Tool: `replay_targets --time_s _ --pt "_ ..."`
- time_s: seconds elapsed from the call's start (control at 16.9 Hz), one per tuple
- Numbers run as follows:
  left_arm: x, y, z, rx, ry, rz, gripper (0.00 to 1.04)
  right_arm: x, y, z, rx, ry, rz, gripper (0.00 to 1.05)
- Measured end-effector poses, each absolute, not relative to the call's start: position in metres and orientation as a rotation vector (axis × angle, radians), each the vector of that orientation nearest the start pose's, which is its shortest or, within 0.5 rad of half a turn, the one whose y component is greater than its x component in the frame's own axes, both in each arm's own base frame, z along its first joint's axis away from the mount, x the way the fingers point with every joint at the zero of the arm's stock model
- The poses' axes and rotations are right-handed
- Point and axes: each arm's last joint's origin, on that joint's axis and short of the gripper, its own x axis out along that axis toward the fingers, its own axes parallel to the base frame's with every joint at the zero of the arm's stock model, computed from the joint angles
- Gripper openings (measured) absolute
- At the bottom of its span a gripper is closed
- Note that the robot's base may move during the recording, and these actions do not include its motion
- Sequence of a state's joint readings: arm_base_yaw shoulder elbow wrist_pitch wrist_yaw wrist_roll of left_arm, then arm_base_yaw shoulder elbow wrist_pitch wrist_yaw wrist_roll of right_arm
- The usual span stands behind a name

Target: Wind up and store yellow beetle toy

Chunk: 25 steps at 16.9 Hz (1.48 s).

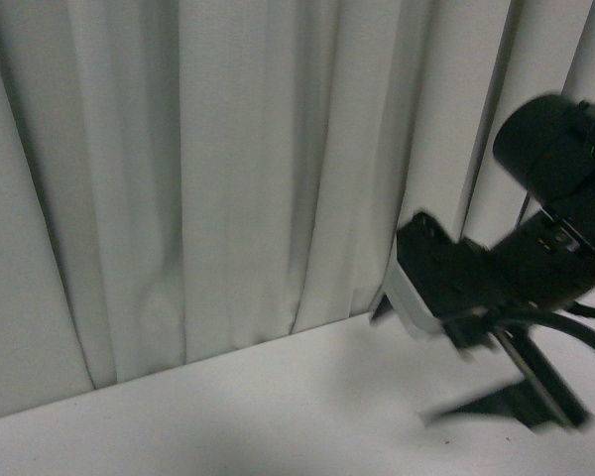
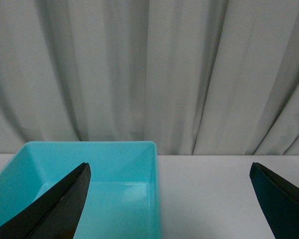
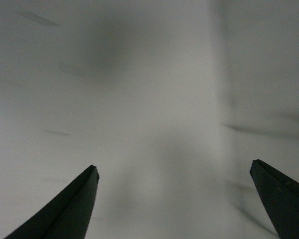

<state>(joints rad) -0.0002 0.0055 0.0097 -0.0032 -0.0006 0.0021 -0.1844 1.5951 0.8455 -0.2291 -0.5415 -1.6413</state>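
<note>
Dim, flat, greenish light throughout. Front view: right arm [image 1: 516, 278] smeared by motion blur, soft shadow on counter [image 1: 228, 416]. Right wrist view streaked, only fingers [image 3: 65, 209] crisp. Left wrist view sharp.

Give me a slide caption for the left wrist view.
Open left gripper facing a turquoise bin on a white table, grey curtain behind.

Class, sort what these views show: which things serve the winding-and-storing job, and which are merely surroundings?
Job: turquoise bin (probably the store); left gripper; right gripper. Both grippers are open and empty. The yellow beetle toy is not in view.
Surroundings: curtain; white table.
</note>
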Motion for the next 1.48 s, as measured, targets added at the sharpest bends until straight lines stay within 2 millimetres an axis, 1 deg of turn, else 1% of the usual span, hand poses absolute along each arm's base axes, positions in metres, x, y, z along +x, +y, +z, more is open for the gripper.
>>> replay_targets --time_s 0.06,0.12,0.18,0.24,0.3,0.35,0.41,0.47,0.59,0.65,0.83,1.06,1.18,1.24,1.42,1.48 --pt "0.097 0.0 0.166 0.002 -0.001 0.0 0.98 0.296 -0.037 0.168 -1.198 0.433 0.752 0.87" --pt "0.097 0.0 0.166 0.002 -0.001 0.0 0.98 0.286 -0.032 0.166 -1.144 0.417 0.55 0.8" --pt "0.097 0.0 0.166 0.002 -0.001 0.001 0.98 0.264 -0.023 0.162 -0.962 0.375 0.322 0.69" --pt "0.097 0.0 0.166 0.002 -0.001 0.002 0.98 0.253 -0.02 0.166 -0.84 0.308 0.206 0.62" --pt "0.097 0.0 0.166 0.002 -0.001 0.001 0.98 0.243 -0.019 0.185 -0.617 0.152 0.061 0.51" --pt "0.097 0.0 0.166 0.002 -0.001 0.0 0.98 0.234 -0.018 0.205 -0.399 -0.008 -0.005 0.4" --pt "0.097 0.0 0.166 0.002 -0.001 0.0 0.98 0.225 -0.016 0.211 -0.279 -0.065 -0.014 0.31" --pt "0.097 0.0 0.166 0.002 -0.001 0.001 0.98 0.219 -0.015 0.206 -0.195 -0.055 -0.007 0.24" --pt "0.097 0.0 0.166 0.002 -0.001 0.001 0.98 0.204 -0.009 0.183 -0.083 0.035 -0.003 0.06" --pt "0.097 0.0 0.166 0.002 -0.001 0.002 0.98 0.197 -0.002 0.178 -0.053 0.049 0.001 0.02" --pt "0.097 0.0 0.166 0.002 -0.001 0.001 0.98 0.183 0.0 0.185 -0.027 -0.011 0.004 0.02" --pt "0.097 0.0 0.166 0.002 -0.001 0.0 0.98 0.165 0.0 0.173 -0.018 0.023 0.003 0.02" --pt "0.097 0.0 0.166 0.002 -0.001 0.0 0.98 0.157 0.0 0.175 -0.018 0.005 0.003 0.02" --pt "0.097 0.0 0.166 0.002 -0.001 0.001 0.98 0.154 0.0 0.173 -0.017 -0.036 0.003 0.02" --pt "0.097 0.0 0.166 0.002 -0.001 0.0 0.98 0.146 0.0 0.158 -0.017 0.044 0.003 0.02" --pt "0.097 0.0 0.166 0.002 -0.001 0.0 0.98 0.137 0.0 0.166 -0.016 -0.001 0.002 0.02"
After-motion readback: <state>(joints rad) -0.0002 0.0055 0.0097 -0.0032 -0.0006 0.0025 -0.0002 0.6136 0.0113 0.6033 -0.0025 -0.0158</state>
